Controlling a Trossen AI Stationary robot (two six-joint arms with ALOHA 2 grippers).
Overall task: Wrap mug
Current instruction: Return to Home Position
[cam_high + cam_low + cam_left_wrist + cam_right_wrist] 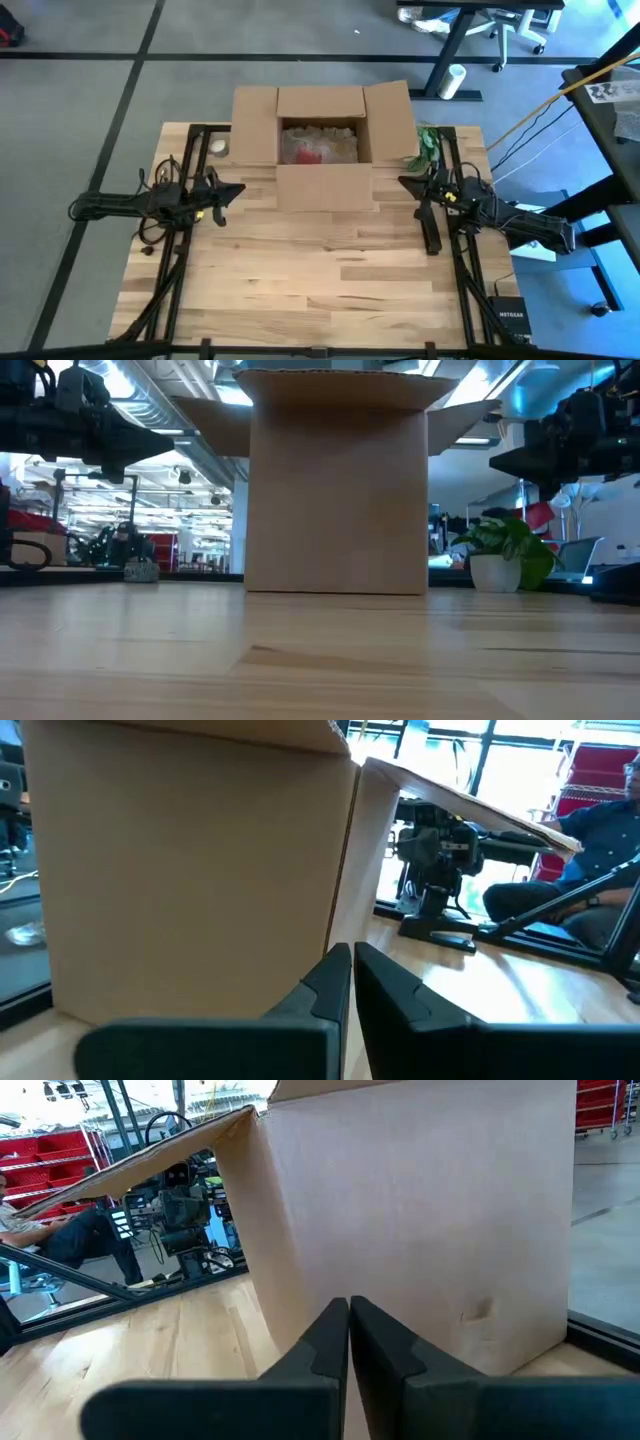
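Observation:
An open cardboard box (320,135) stands at the table's far middle, flaps spread. Inside lies pale crumpled paper (335,140) with something red (308,152) in it; whether that is the mug I cannot tell. My left gripper (235,190) hovers shut beside the box's near left corner, and its wrist view faces the box's wall (190,870) past the shut fingers (350,955). My right gripper (405,182) hovers shut beside the near right corner, facing the opposite wall (420,1210). Both hold nothing.
A small potted plant (428,145) stands by the box's right flap, close to my right arm. A small white round thing (217,147) lies left of the box. The near half of the wooden table (320,280) is bare. A seated person (610,830) shows beyond the table.

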